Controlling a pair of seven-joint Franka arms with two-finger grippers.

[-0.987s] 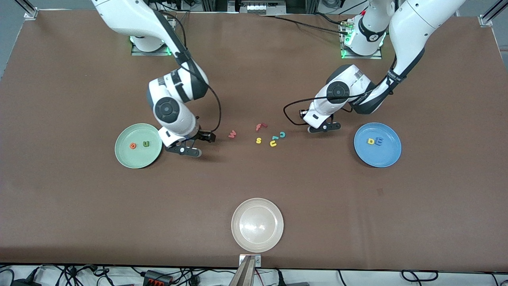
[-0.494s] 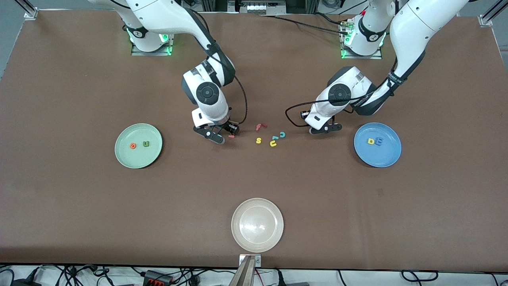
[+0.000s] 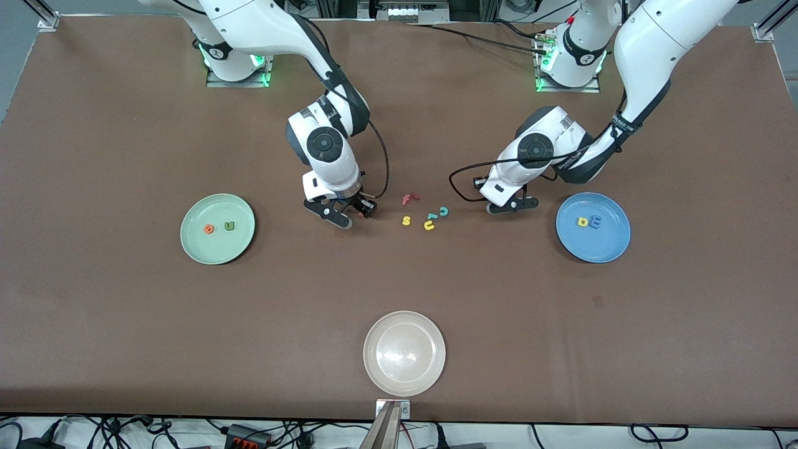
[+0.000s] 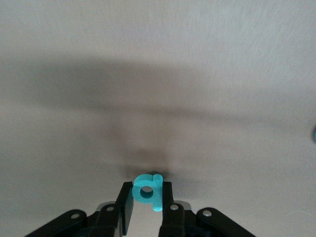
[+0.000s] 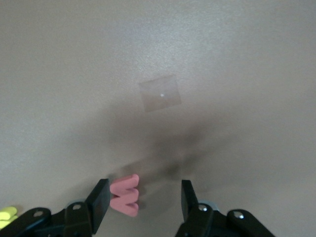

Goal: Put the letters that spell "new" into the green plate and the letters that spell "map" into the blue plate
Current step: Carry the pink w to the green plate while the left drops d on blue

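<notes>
My right gripper [image 3: 354, 216] is down at the table beside the loose letters, open. The pinkish-red "w" [image 5: 124, 194] stands between its fingers [image 5: 101, 197], against one pad and apart from the other. My left gripper [image 3: 510, 206] is shut on the teal "p" [image 4: 148, 190], over the table between the loose letters and the blue plate [image 3: 608, 246]. That plate holds the yellow "a" [image 3: 583, 221] and the blue "m" [image 3: 595, 220]. The green plate [image 3: 217, 249] holds the orange "e" [image 3: 209, 229] and the olive "n" [image 3: 230, 226].
Loose letters lie between the grippers: red "f" [image 3: 408, 199], yellow "s" [image 3: 406, 220], yellow "u" [image 3: 429, 225], teal "c" [image 3: 444, 211] and one more small teal piece [image 3: 431, 216]. A cream-white plate [image 3: 404, 353] sits near the table's front edge.
My right arm swung from beside the green plate over to the "w", and its fingers have narrowed around it. The left gripper has tightened on the "p" and barely shifted.
</notes>
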